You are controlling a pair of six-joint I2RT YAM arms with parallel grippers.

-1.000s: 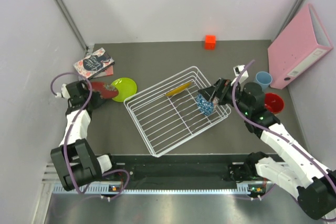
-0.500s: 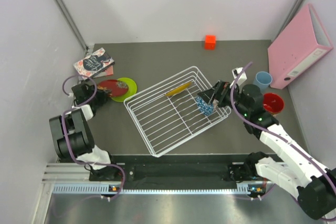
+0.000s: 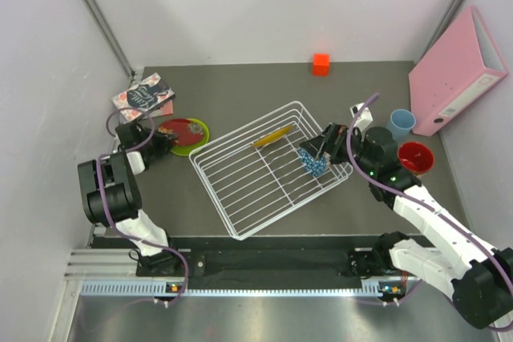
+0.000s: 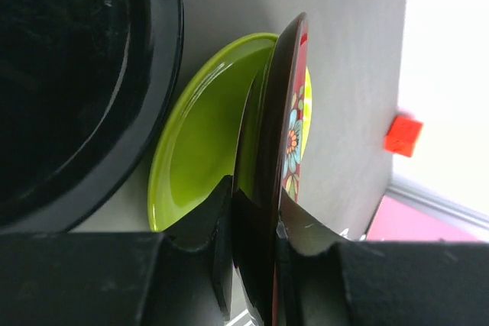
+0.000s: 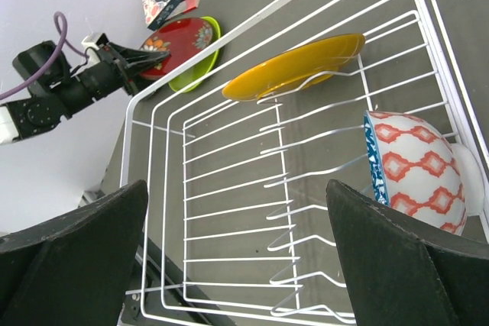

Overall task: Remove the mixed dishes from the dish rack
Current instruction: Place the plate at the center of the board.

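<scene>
The dark table (image 3: 240, 86) carries a pink binder (image 3: 457, 74) leaning at its far right corner. The white wire dish rack (image 3: 214, 199) sits skewed in the middle.

The right gripper (image 3: 323, 143) hangs over the rack's right corner, jaws spread wide and holding nothing. Just beside it, a blue patterned bowl (image 5: 416, 169) stands on edge in that corner. A yellow plate (image 5: 298, 66) leans tilted along the rack's far side.

The left gripper (image 4: 256, 219) is near the table's left edge, pinched on the rim of a red flowered plate (image 4: 290, 135). That plate is held over a lime green plate (image 4: 202, 143). A black dish (image 4: 76, 74) shows just beside them.

By the right edge stand a red-lined mug (image 3: 417, 156) and a light blue cup (image 3: 402, 122). A book (image 3: 143, 95) lies at the far left corner, and an orange-red cube (image 3: 321, 63) at the far edge.
</scene>
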